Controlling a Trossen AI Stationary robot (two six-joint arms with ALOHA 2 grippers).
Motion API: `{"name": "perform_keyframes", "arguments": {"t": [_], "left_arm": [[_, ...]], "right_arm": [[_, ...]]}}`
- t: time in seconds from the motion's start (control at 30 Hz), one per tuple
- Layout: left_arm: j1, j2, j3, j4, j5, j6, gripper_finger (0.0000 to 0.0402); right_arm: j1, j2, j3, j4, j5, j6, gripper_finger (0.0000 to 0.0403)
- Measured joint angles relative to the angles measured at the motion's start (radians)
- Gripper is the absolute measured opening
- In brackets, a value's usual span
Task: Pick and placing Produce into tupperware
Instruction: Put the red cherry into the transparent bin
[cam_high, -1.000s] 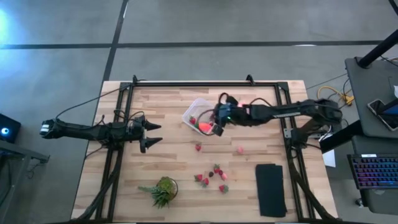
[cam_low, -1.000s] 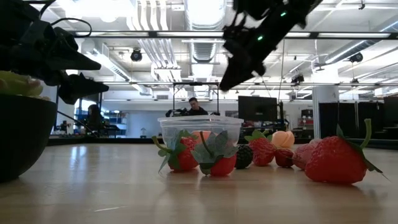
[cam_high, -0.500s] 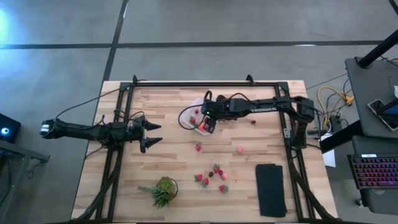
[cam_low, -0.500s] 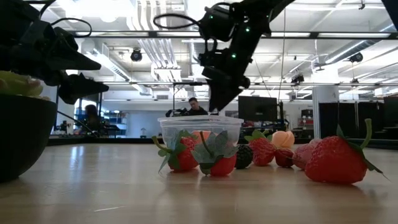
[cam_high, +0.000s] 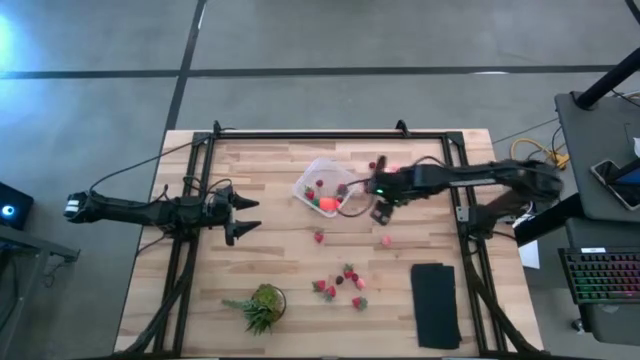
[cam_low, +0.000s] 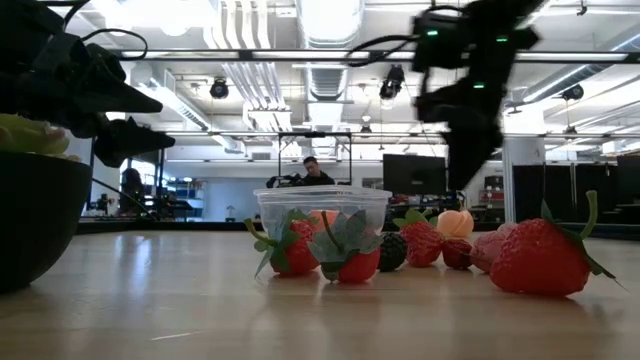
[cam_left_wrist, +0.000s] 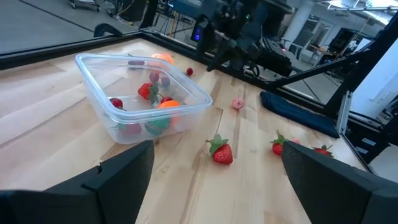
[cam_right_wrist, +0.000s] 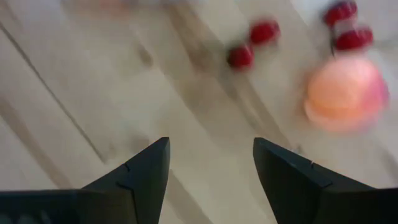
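The right gripper (cam_high: 379, 205) is hanging just beside the tupperware (cam_high: 321, 186), fingers apart and holding nothing. The pink-orange fruit (cam_right_wrist: 346, 92) is sitting just ahead of it. If the fingers are closing off-centre, that round fruit could be rolling away.

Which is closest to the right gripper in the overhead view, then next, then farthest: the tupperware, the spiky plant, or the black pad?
From the right gripper, in the high view:
1. Tupperware, just beside it toward the left arm, mid-table.
2. Black pad, near the table's lower edge on the right arm's side.
3. Spiky plant, near the lower edge on the left arm's side.
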Motion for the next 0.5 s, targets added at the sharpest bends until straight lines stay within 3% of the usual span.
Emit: {"name": "perform_keyframes", "arguments": {"t": [0.27, 0.37, 0.5], "left_arm": [[0.000, -0.001, 0.000, 0.000, 0.000, 0.000, 0.0338], [0.000, 0.000, 0.000, 0.000, 0.000, 0.000, 0.0338], [0.000, -0.001, 0.000, 0.000, 0.000, 0.000, 0.0338]], "right_arm": [[-0.090, -0.332, -0.306, 0.116, -0.164, 0.075, 0.0224], [-0.177, -0.382, -0.374, 0.114, -0.222, 0.189, 0.0224], [-0.268, -0.403, -0.388, 0.113, -0.211, 0.300, 0.0224]]}}
